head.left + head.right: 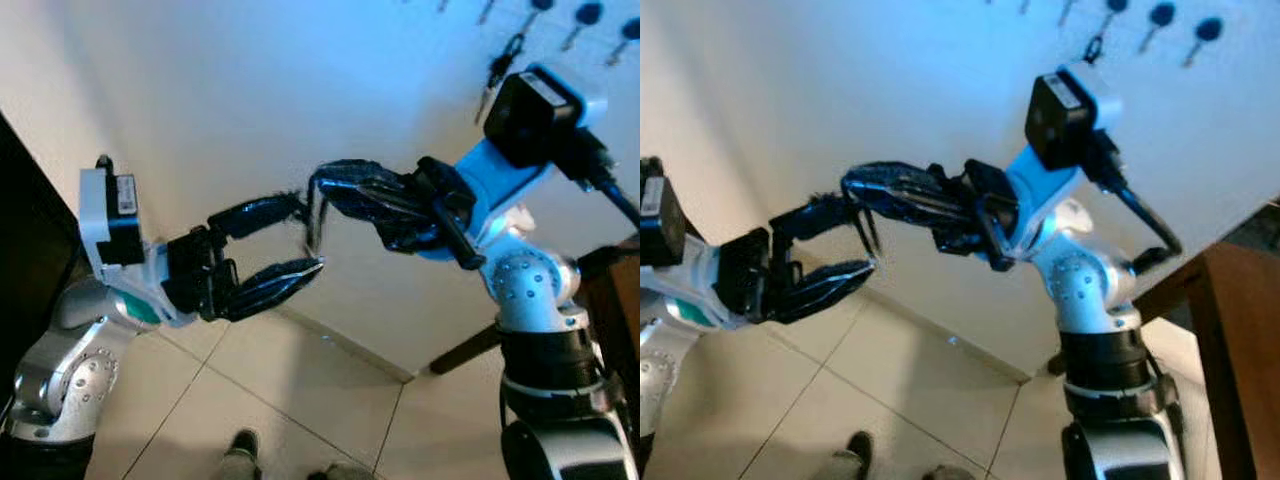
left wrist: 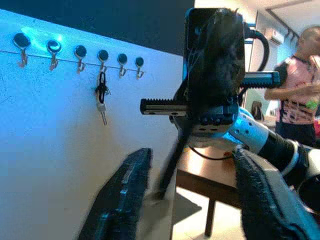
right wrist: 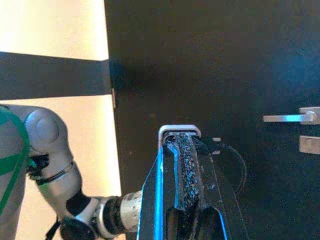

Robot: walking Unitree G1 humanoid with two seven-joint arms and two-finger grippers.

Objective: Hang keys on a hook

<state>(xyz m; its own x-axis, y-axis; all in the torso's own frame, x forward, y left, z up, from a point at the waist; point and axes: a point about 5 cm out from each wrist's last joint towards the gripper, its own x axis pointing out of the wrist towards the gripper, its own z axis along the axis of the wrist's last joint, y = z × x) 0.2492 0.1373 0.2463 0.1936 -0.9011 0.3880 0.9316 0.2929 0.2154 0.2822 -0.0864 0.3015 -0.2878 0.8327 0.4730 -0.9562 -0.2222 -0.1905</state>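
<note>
A small bunch of dark keys hangs from the fourth of six round-headed metal hooks on the white wall, at 2 o'clock from both grippers. The left gripper is spread wide, holding nothing. The right gripper, pressed together, points at 9 o'clock between the left fingers.

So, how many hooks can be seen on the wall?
6, in one row on the wall in the left wrist view. The fourth hook from the near end carries the keys; the other five are bare. More may be hidden.
</note>
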